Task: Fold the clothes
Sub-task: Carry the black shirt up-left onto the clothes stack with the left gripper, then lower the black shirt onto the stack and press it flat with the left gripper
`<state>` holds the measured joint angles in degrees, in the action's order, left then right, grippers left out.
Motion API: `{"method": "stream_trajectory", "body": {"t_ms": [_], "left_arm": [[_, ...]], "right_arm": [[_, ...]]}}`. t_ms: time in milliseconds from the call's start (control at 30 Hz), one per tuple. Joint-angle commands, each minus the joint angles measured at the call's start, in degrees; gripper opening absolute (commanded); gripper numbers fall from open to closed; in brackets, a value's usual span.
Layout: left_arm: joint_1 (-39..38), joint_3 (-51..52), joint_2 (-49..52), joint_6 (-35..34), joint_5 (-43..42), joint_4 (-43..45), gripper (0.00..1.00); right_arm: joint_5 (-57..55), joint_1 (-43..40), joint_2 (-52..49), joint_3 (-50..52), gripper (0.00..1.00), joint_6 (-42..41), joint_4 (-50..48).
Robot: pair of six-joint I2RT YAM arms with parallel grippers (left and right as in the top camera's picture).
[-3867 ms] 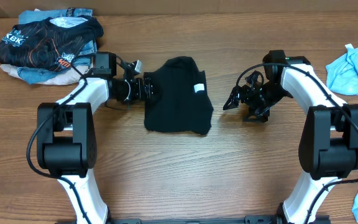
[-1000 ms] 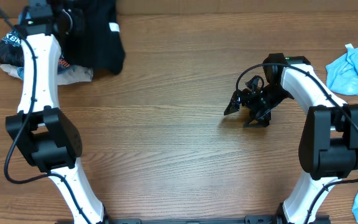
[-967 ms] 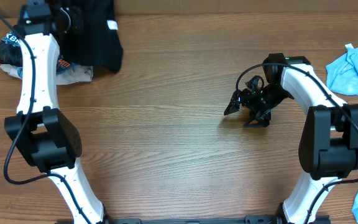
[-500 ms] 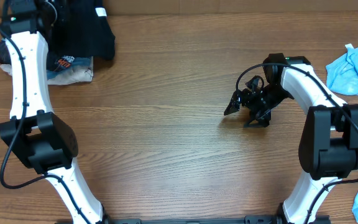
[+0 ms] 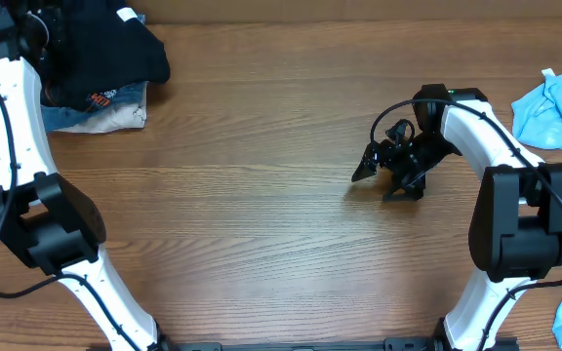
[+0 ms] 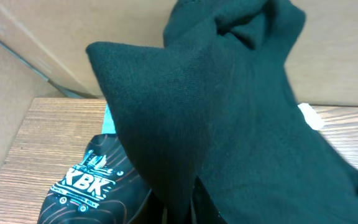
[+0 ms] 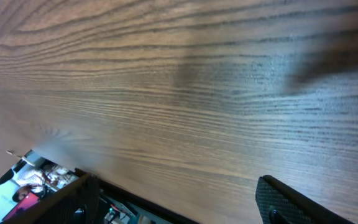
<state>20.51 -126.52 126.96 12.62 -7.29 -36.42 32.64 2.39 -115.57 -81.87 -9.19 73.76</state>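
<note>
locating the black t-shirt point(image 5: 115, 49) in the upper left corner of the overhead view, hanging as a bunched bundle over the pile of other clothes point(image 5: 96, 107), with its white tag point(image 5: 125, 15) up near the top edge; in the left wrist view, finding dark fabric across most of the frame and the printed shirt point(image 6: 92, 183) below at lower left; reading the left gripper point(image 6: 178, 210) as pinched tight on the t-shirt's fabric at the bottom edge of that view, fingers mostly hidden by cloth; noting the right gripper point(image 5: 379, 180) right of centre, jaws spread wide, holding nothing, low over the bare table point(image 5: 261, 214); cannot tell whether touching the wood; judging progress: nothing laid flat in the middle of the table, so folding of this shirt probably done and stacking under way; neatness of the fold not checkable while bunched; left to do, by estimate: lowering onto the pile and letting go; blue cloth point(image 5: 554, 107) at the right edge looks unfolded, possibly next
</note>
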Motion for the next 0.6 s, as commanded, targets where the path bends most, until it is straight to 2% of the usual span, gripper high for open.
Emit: {"method": "stream_trajectory", "body": {"t_ms": [0,67,233,567], "left_arm": [[1.42,-1.79,4.68,0.42,0.66,2.32,0.06],[2.05,-1.79,6.71,0.39,1.27,3.74,0.08],[3.61,-1.79,10.12,-0.42,8.90,6.56,0.11],[6.67,-1.81,10.54,-0.66,10.86,6.82,0.13]], "right_arm": [[0.48,0.22,1.66,-1.03,0.84,0.04,0.52],[0.46,0.22,1.66,-1.03,0.84,0.04,0.74],[0.42,0.22,1.66,-1.03,0.83,0.04,0.72],[-0.17,0.22,1.66,-1.03,0.83,0.02,0.79]]}}
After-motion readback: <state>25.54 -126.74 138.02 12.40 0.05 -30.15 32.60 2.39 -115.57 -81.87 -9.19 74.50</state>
